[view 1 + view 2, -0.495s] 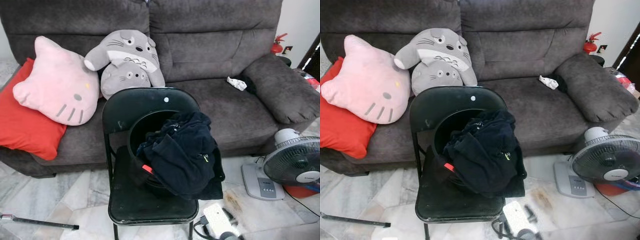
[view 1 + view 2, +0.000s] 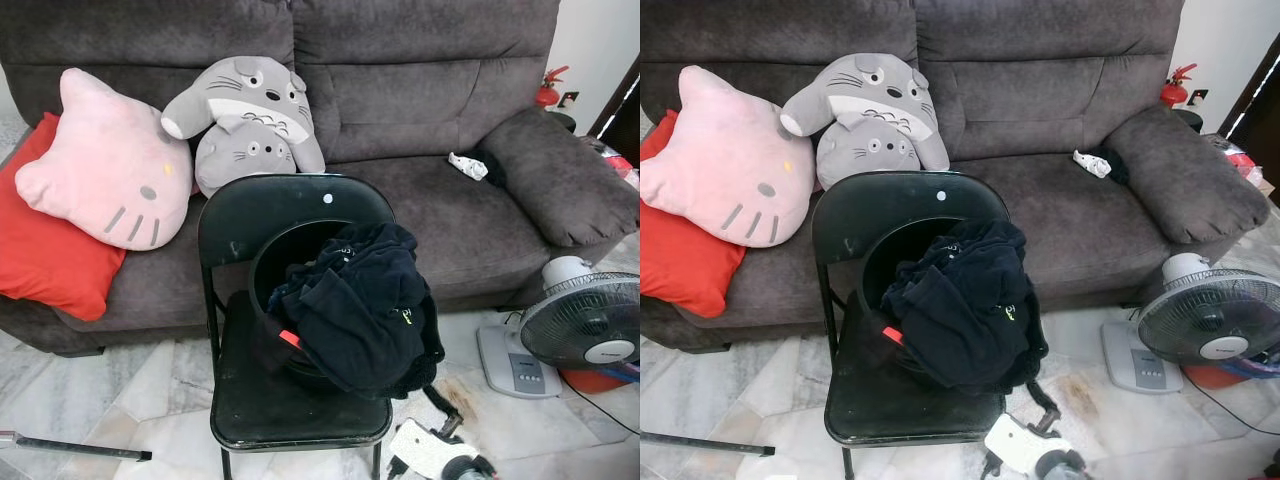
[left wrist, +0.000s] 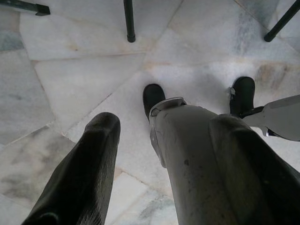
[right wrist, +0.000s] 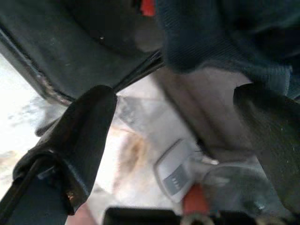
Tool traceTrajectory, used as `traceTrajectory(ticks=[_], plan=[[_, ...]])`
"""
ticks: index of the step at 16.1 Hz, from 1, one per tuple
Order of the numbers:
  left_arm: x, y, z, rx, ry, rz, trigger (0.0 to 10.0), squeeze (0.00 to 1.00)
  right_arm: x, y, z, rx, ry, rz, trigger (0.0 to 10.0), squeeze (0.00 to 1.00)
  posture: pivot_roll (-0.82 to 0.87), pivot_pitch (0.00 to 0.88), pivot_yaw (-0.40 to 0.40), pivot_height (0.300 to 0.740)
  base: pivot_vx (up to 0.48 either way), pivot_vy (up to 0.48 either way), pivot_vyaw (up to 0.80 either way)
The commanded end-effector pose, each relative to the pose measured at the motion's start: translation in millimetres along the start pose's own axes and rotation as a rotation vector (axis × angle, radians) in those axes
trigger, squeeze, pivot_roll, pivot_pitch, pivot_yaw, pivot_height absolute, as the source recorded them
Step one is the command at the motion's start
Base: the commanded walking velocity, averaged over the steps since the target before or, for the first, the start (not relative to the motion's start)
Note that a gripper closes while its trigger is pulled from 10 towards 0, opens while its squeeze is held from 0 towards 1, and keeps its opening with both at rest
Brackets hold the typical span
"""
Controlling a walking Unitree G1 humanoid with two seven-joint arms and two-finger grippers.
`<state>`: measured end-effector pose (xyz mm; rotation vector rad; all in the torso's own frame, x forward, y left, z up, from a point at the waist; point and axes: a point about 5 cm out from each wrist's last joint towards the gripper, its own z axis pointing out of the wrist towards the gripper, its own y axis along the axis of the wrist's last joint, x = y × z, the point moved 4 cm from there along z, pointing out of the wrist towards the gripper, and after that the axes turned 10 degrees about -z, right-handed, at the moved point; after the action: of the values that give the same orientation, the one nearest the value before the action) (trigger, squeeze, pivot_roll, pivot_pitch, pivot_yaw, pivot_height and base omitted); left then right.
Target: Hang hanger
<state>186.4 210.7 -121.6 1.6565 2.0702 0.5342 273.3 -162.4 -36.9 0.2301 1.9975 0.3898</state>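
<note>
One dark navy garment (image 2: 362, 305) is spilling over the front right edge of the black folding chair (image 2: 290, 410), hanger unseen, presumably buried; right gripper (image 4: 183, 140) is reaching in spread wide, empty; left gripper (image 3: 154, 164) is hanging open toward the floor.

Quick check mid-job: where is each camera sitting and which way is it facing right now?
Left eye, right eye: on the head, looking forward and down at the black chair holding dark clothes, sofa behind; right gripper at the bottom edge.
Left wrist: points down at the marble floor, past open fingers and the robot's feet.
Right wrist: close under the chair's edge, fingers apart.
Shared: chair, clothes, fan.
</note>
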Motion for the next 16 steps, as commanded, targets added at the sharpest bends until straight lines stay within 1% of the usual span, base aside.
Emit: traceTrajectory(ticks=[1, 2, 4, 6, 8, 9, 10, 11, 13, 16], plan=[[1.1, -13, -1.8, 0.045, -0.001, 0.003, 10.0, 0.00, 1.3, 4, -4.5, -0.028, -0.002, -0.037, 10.0, 0.00, -0.06, 0.119, -0.051, 0.740, 0.000, 0.000, 0.00], [0.9, -13, -1.8, 0.046, -0.003, 0.003, 10.0, 0.00, -0.9, 8, -6.3, -0.048, -0.014, -0.059, 10.0, 0.00, -0.06, 0.119, -0.051, 0.740, 0.000, 0.000, 0.00], [0.5, -14, -1.9, 0.047, -0.008, 0.000, 10.0, 0.00, -12.3, 14, -7.7, -0.059, -0.079, -0.091, 10.0, 0.00, -0.06, 0.117, -0.051, 0.740, 0.000, 0.000, 0.00], [0.2, -14, -1.9, 0.048, -0.011, 0.003, 10.0, 0.00, -18.7, 11, -10.2, -0.036, -0.127, -0.082, 10.0, 0.00, -0.06, 0.116, -0.054, 0.740, 0.000, 0.000, 0.00], [0.2, -13, -1.9, 0.046, -0.013, 0.000, 10.0, 0.00, -16.5, 9, -14.9, -0.022, -0.143, -0.095, 10.0, 0.00, -0.07, 0.119, -0.051, 0.740, 0.000, 0.000, 0.00], [-0.2, -13, -1.8, 0.048, -0.015, 0.003, 10.0, 0.00, -9.7, 5, -14.5, -0.007, -0.113, -0.104, 10.0, 0.00, -0.07, 0.120, -0.051, 0.740, 0.000, 0.000, 0.00], [-0.6, -13, -1.7, 0.048, -0.017, 0.004, 10.0, 0.00, -5.6, 2, -12.9, 0.008, -0.092, -0.118, 10.0, 0.00, -0.07, 0.124, -0.051, 0.740, 0.000, 0.000, 0.00], [-0.9, -13, -1.6, 0.048, -0.018, 0.003, 10.0, 0.00, -5.1, 0, -10.7, 0.019, -0.085, -0.126, 10.0, 0.00, -0.08, 0.125, -0.051, 0.740, 0.000, 0.000, 0.00], [-1.3, -12, -1.4, 0.045, -0.018, -0.002, 10.0, 0.00, -11.1, -2, -0.2, 0.031, -0.092, -0.163, 10.0, 0.00, -0.08, 0.132, -0.054, 0.740, 0.000, 0.000, 0.00], [-1.8, -11, -1.0, 0.040, -0.015, -0.010, 10.0, 0.00, -11.6, -7, 10.3, 0.055, -0.077, -0.221, 10.0, 0.00, -0.07, 0.141, -0.052, 0.740, 0.000, 0.000, 0.00]])
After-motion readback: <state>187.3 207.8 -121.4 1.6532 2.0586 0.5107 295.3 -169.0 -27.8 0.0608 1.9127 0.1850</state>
